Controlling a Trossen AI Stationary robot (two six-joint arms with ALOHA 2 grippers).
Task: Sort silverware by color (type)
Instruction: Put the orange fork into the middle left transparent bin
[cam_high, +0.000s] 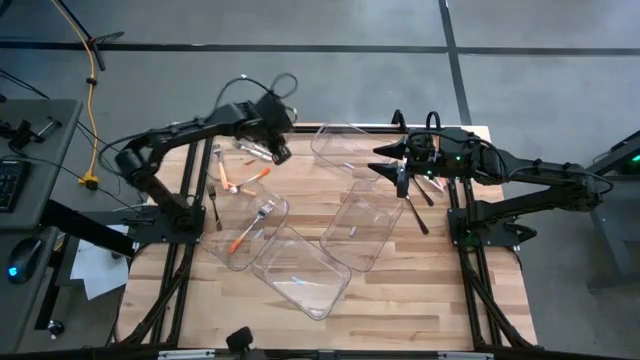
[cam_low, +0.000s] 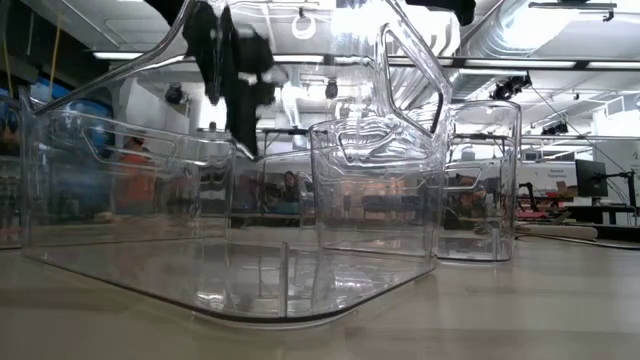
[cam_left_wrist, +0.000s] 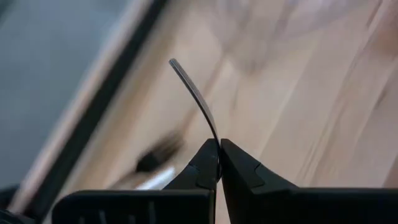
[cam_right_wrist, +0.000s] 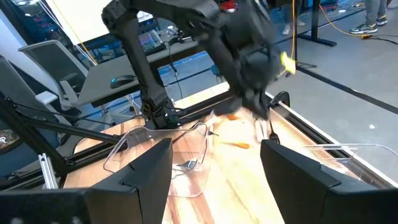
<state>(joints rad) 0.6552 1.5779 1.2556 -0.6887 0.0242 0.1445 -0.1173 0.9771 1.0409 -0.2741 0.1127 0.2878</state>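
My left gripper (cam_high: 280, 152) hangs above the table's far left part, shut on a thin silver piece of silverware (cam_left_wrist: 196, 93) that shows edge-on; which kind it is cannot be told. Orange-handled pieces lie flat on the wood (cam_high: 248, 180) below it, and another lies in a clear bin (cam_high: 241, 240). A black fork (cam_high: 213, 205) lies near the left edge. My right gripper (cam_high: 382, 162) waits open over the far right part, above a bin, with nothing between its fingers (cam_right_wrist: 149, 171). My left gripper pinches the thin silver piece between its two fingertips (cam_left_wrist: 208, 163), at one end (cam_left_wrist: 216, 138) of it. The fingers slant down toward the table. The piece sticks out past the fingertips in a slight curve, lifted clear of the wood.
Several clear plastic bins stand about the middle: one at the far side (cam_high: 345, 150), one toward the right (cam_high: 365, 225), two nearer the front (cam_high: 300, 270). Black pieces (cam_high: 418, 205) lie by the right edge. The near bins fill the low view (cam_low: 230, 240).
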